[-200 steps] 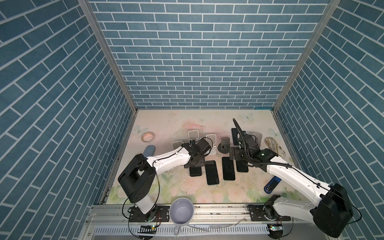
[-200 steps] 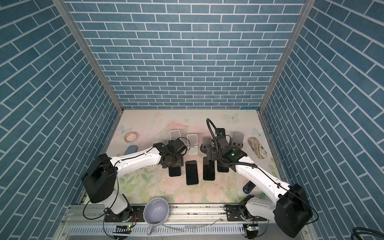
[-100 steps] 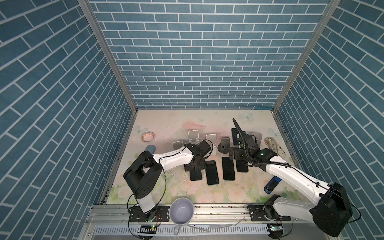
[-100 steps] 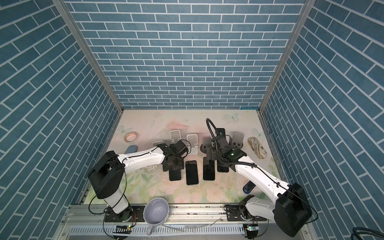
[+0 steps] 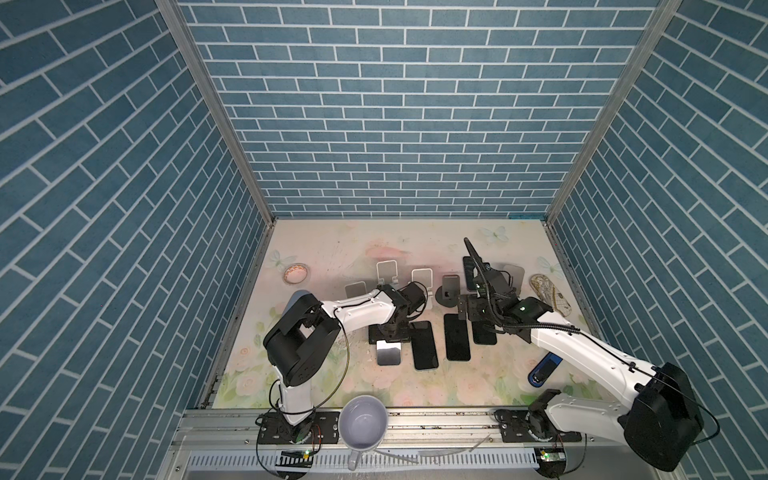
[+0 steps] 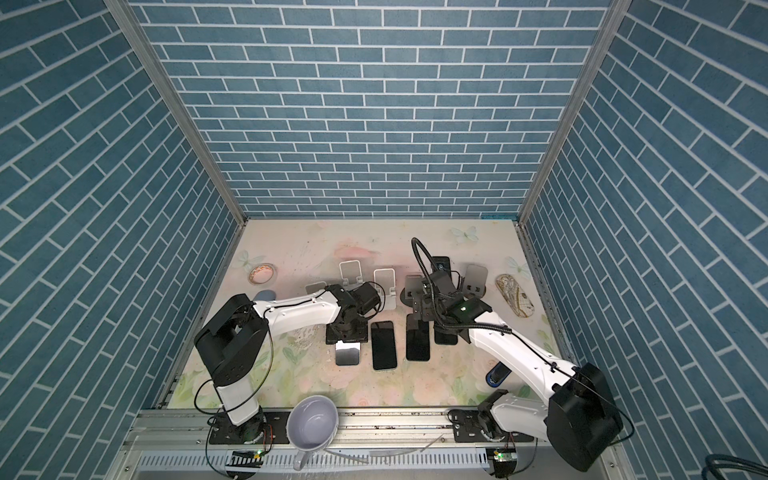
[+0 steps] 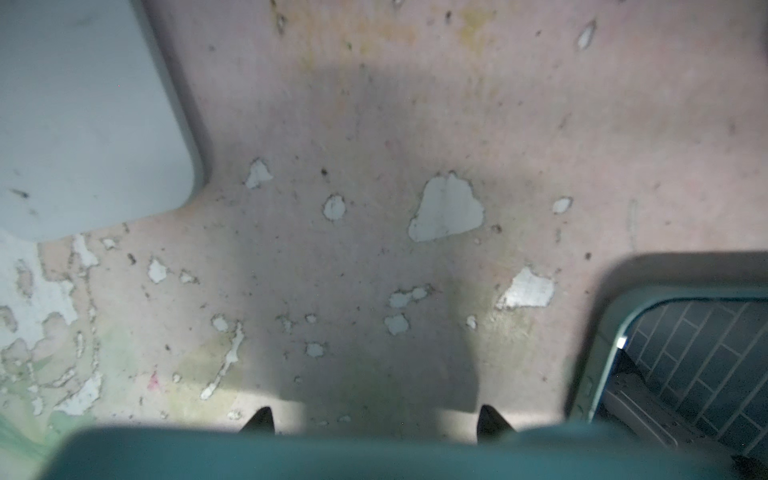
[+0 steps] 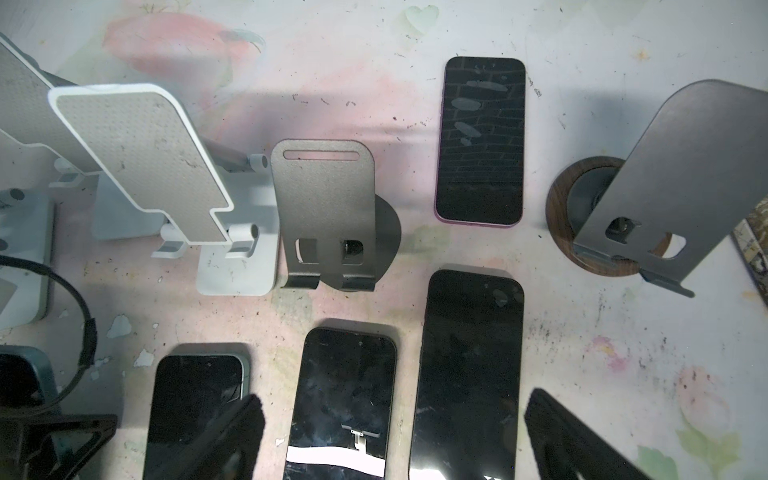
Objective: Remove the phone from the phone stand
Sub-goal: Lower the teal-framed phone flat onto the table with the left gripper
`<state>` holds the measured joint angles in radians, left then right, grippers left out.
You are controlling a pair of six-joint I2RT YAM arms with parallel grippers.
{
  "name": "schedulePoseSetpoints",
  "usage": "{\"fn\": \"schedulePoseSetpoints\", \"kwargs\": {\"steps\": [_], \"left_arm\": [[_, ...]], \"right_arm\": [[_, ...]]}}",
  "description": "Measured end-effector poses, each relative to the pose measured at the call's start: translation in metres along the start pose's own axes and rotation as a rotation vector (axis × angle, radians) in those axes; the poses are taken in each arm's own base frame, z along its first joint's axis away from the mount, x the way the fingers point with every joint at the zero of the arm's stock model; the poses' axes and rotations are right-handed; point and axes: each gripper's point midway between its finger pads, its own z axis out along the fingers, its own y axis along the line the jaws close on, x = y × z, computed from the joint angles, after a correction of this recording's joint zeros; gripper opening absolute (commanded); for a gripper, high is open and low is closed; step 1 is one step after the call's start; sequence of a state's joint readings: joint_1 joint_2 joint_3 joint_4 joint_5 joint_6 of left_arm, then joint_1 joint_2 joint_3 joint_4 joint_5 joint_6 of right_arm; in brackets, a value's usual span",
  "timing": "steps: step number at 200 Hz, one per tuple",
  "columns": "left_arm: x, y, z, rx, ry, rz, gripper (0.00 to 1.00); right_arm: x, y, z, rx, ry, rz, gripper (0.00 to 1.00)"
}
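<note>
My left gripper (image 5: 388, 331) is low over the table, shut across the far end of a teal-edged phone (image 5: 388, 352) whose screen faces up. In the left wrist view that phone's edge (image 7: 374, 453) fills the bottom, with both fingertips (image 7: 259, 419) poking past it. Behind it stand empty white phone stands (image 5: 386, 270). My right gripper (image 5: 473, 316) hovers open above a row of dark phones (image 8: 345, 395) lying flat, holding nothing. An empty dark grey stand (image 8: 326, 208) and a grey stand on a wooden base (image 8: 685, 174) show in the right wrist view.
A purple-edged phone (image 8: 480, 141) lies flat between the stands. A light purple mug (image 5: 363, 424) sits on the front rail. A blue object (image 5: 544, 370) lies under the right arm, a patterned case (image 5: 550, 295) by the right wall, and a small round dish (image 5: 296, 273) at the back left.
The left arm has drawn the phone a little toward the front and its elbow has swung right. The right arm has not moved.
</note>
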<state>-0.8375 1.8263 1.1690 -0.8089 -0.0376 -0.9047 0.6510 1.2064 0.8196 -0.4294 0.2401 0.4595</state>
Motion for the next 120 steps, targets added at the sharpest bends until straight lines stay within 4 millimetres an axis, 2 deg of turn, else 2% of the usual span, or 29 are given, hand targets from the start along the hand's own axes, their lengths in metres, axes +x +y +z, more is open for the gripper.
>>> {"fn": "schedulePoseSetpoints", "kwargs": {"steps": [120], "left_arm": [[0.0053,-0.0030,0.0048,-0.004,0.047,-0.014,0.52]], "right_arm": [[0.0012,-0.0010,0.0018,-0.001,-0.010,-0.012,0.99]]}}
